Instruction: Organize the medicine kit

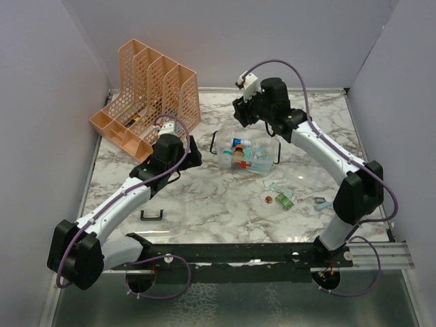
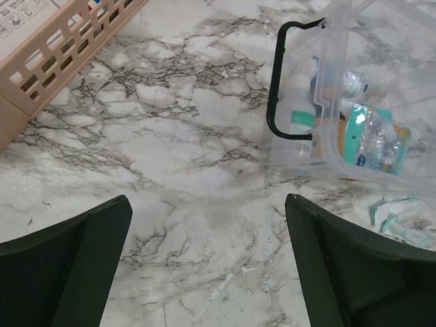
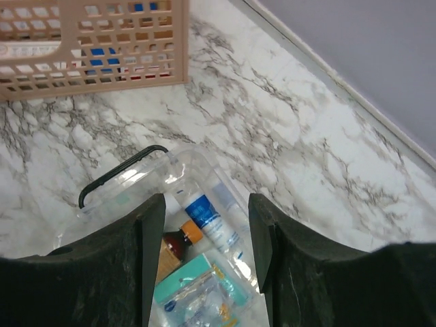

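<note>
The medicine kit (image 1: 246, 154) is a clear box in the middle of the marble table, with black handles at its ends and no lid on it. Inside lie a blue-labelled tube (image 3: 208, 218), a brown bottle with an orange cap (image 3: 178, 242) and a teal packet (image 3: 197, 286). My right gripper (image 3: 206, 201) hovers over the kit's far side (image 1: 240, 119), jaws partly apart, nothing visibly clamped. My left gripper (image 2: 208, 201) stands wide open over bare marble, just left of the kit (image 2: 340, 102) and its black handle (image 2: 276, 88).
An orange mesh file rack (image 1: 146, 92) stands at the back left. Loose packets (image 1: 276, 184), a small green item (image 1: 285, 200) and another piece (image 1: 323, 202) lie right of the kit. A separate black handle (image 1: 152, 216) lies near the left arm. Grey walls enclose the table.
</note>
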Robot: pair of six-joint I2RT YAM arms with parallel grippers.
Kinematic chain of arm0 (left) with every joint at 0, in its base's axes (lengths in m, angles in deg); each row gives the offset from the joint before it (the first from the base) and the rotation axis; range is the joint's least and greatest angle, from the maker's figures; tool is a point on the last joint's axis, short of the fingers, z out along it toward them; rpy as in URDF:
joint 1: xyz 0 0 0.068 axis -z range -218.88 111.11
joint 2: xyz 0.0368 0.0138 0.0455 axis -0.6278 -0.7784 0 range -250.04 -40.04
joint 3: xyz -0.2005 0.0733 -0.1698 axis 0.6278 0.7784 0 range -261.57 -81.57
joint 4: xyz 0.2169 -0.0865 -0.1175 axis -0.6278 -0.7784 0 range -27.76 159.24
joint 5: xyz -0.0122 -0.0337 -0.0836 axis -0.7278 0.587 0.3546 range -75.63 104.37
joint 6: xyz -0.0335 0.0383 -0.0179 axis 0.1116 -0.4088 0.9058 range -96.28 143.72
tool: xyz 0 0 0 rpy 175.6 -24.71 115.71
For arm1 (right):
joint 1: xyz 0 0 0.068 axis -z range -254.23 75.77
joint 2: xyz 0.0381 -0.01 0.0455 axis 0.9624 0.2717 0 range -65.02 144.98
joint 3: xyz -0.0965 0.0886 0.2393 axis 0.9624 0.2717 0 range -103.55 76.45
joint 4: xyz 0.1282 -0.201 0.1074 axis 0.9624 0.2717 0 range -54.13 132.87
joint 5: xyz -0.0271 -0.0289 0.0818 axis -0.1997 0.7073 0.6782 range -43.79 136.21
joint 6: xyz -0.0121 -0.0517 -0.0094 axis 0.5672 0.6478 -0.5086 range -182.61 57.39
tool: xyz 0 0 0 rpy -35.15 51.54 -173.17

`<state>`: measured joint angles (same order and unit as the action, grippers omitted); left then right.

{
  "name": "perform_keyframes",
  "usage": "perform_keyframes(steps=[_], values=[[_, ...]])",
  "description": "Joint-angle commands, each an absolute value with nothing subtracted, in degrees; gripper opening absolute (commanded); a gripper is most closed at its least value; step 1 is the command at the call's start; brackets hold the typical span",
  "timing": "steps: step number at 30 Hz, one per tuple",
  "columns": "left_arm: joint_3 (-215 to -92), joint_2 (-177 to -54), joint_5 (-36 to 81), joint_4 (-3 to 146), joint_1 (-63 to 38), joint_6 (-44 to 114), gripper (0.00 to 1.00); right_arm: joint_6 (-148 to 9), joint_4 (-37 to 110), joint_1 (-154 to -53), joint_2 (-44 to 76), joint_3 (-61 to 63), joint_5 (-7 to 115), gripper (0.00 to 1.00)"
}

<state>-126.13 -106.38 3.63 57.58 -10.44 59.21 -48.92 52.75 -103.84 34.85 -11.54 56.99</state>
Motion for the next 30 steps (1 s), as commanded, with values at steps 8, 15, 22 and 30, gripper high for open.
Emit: perform_keyframes(steps=[8, 15, 22, 30], values=[[-124.29, -101.97, 9.50, 66.40, -10.75, 54.63, 0.99, -82.24, 78.32, -102.78, 22.17, -14.43, 30.96, 0.52], [-125.25, -102.21, 12.31, 66.92, -10.76, 52.47, 0.99, -94.76, 84.06, -100.61, 9.34, -3.08, 25.19, 0.53], [-122.08, -101.60, 15.10, 69.23, -10.67, 56.24, 0.99, -110.24, 89.60, -100.60, -3.07, 11.16, 25.80, 0.53], [-119.44, -101.04, 16.13, 70.41, -9.45, 59.61, 0.99, -116.14, 90.97, -100.60, -5.60, 21.94, 25.06, 0.58]])
